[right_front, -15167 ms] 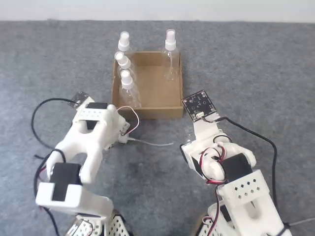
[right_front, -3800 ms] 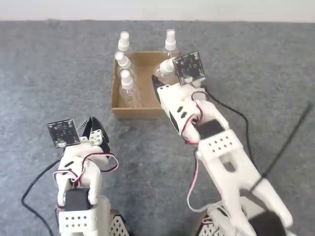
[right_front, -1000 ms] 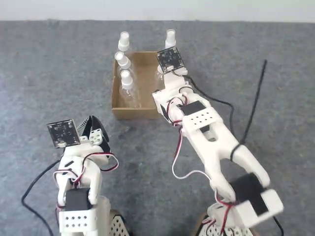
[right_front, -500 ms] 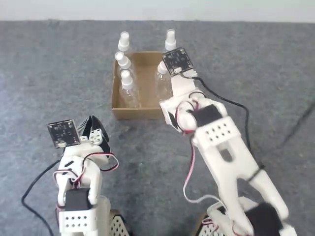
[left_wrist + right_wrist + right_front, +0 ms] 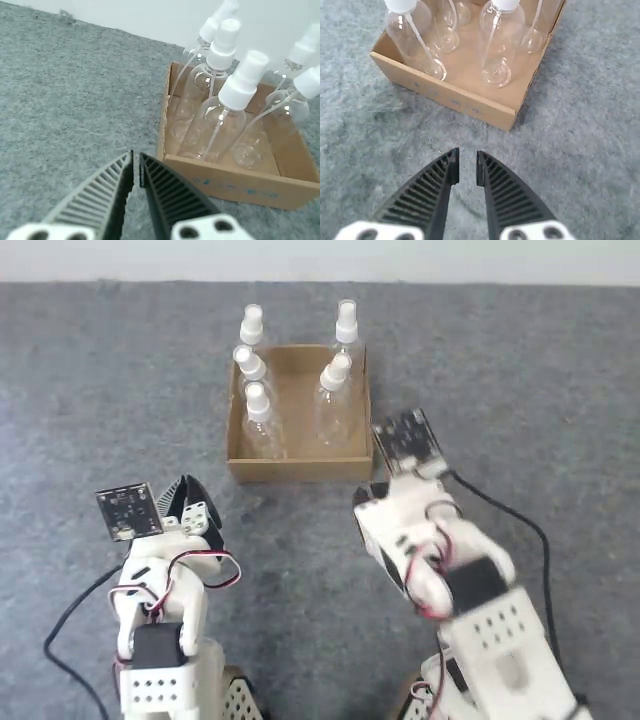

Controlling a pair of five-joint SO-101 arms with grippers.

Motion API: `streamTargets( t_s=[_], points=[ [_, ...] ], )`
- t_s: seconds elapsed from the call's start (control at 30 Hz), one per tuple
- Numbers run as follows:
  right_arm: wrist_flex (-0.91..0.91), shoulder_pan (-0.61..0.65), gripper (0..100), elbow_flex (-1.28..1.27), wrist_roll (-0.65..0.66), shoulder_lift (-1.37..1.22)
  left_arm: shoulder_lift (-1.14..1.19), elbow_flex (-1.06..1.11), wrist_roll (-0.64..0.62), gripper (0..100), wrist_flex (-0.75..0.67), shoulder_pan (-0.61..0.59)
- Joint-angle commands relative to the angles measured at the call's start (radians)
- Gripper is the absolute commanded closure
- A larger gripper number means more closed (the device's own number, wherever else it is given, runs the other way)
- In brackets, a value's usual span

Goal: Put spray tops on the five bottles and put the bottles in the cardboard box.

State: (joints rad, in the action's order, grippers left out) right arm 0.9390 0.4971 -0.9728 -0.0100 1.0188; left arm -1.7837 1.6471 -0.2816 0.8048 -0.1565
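Note:
Several clear bottles with white spray tops stand upright in the cardboard box (image 5: pixel 300 469); one pair is near its left wall (image 5: pixel 259 412) and others stand at the right (image 5: pixel 334 390) and at the back. The left wrist view has the box (image 5: pixel 235 186) ahead, the nearest bottle (image 5: pixel 221 116) just behind its front wall. My left gripper (image 5: pixel 136 159) is shut and holds nothing, low over the carpet at the near left (image 5: pixel 188 502). My right gripper (image 5: pixel 467 156) hangs over the carpet in front of the box (image 5: pixel 451 98), shut to a thin gap with nothing in it.
Grey carpet (image 5: pixel 520 390) covers the table around the box. A black cable (image 5: pixel 520 522) runs from the right arm along the carpet. A pale wall edge lies behind the box.
The right arm has drawn back from over the box toward the near side, leaving a bottle standing at the box's right. The left arm has risen.

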Motion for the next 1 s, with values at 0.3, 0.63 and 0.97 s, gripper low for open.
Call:
streamTargets(
  t_s=[0.3,0.63,0.97],
  points=[
    [0.015,-0.002,99.1,-0.359,-0.011,0.618,-0.015,-0.002,0.009,99,-0.038,-0.008],
    [0.016,-0.099,99.1,-0.488,-0.011,0.792,-0.015,0.001,0.009,99,-0.038,-0.006],
    [0.147,-0.125,99.0,-0.568,-0.012,0.797,-0.015,0.019,0.009,99,-0.061,0.002]
  ],
)
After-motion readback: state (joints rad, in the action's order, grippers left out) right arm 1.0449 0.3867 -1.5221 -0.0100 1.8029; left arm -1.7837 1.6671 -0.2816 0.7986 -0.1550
